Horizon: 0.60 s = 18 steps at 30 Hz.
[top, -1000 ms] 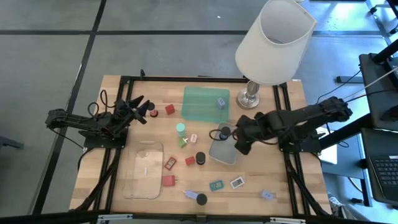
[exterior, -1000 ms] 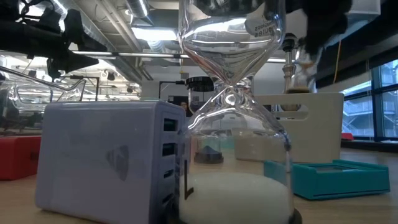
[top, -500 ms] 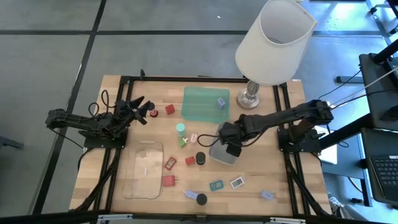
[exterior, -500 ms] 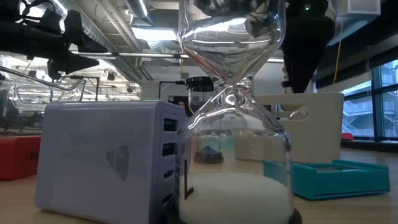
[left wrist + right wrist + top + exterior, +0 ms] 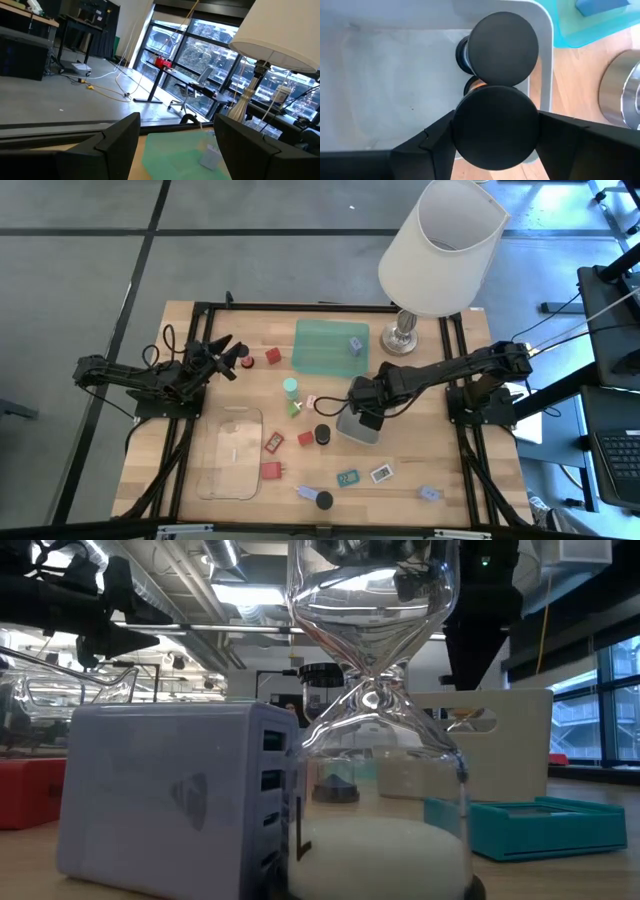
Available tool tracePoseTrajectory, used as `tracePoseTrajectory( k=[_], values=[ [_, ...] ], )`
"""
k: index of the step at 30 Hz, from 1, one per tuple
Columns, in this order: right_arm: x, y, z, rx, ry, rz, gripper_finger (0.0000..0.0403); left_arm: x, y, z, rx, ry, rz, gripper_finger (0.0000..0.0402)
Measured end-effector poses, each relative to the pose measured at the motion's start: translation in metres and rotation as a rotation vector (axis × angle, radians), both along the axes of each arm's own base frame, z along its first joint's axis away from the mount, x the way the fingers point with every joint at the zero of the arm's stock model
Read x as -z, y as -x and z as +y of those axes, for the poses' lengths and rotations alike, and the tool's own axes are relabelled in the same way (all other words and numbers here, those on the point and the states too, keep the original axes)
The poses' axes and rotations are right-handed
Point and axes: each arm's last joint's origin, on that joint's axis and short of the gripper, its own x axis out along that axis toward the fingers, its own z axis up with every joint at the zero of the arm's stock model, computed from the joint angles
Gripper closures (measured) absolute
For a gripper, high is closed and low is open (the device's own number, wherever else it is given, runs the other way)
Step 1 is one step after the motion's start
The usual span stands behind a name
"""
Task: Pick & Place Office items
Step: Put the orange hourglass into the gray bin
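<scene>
**A:** Black and round, that's what the right gripper has. See it? The fingers are squeezed on a black cap, one on each side.

**B:** Where is it now?

**A:** Right over the grey tray. A second ago that arm was off to the side of the tray, nearer its own edge of the worktop. It has swung in, and now it hangs above the tray.

**B:** So what does that mean?

**A:** I think the carrying is nearly done. The cap is not put down yet, because the fingers are shut on it. I'd guess letting go comes next.

**B:** Is the tray empty?

**A:** No. A second black cap is already inside, close to the tray's corner. The held one is just beside it, maybe touching its edge. I can't tell for sure.

**B:** What does the held cap look like?

**A:** Flat on top, smooth, dull, no marks. It fills the whole gap between the fingers.

**B:** And the other arm?

**A:** The left gripper waits on its own side with the fingers spread wide and nothing in them. It hasn't moved.

**B:** Much left to do?

**A:** Lots. The red blocks, the teal disc and another black cap are out on the wood.
</scene>
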Motion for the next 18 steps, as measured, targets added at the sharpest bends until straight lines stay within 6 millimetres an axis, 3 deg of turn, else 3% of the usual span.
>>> tracePoseTrajectory(
  k=[6,10,18],
  values=[
    [0.016,0.008,0.0,0.018,0.009,0.047,0.017,0.0,0.0,0.0,0.001,-0.001,0.002,0.0151],
    [0.028,0.013,-0.002,0.045,0.024,0.043,0.0187,0.0,-0.001,0.0,0.022,-0.005,0.003,0.0151],
    [0.017,0.02,-0.003,0.044,0.013,0.0,0.0178,0.0,0.0,0.0,0.022,-0.005,0.0,0.0151]
  ],
)
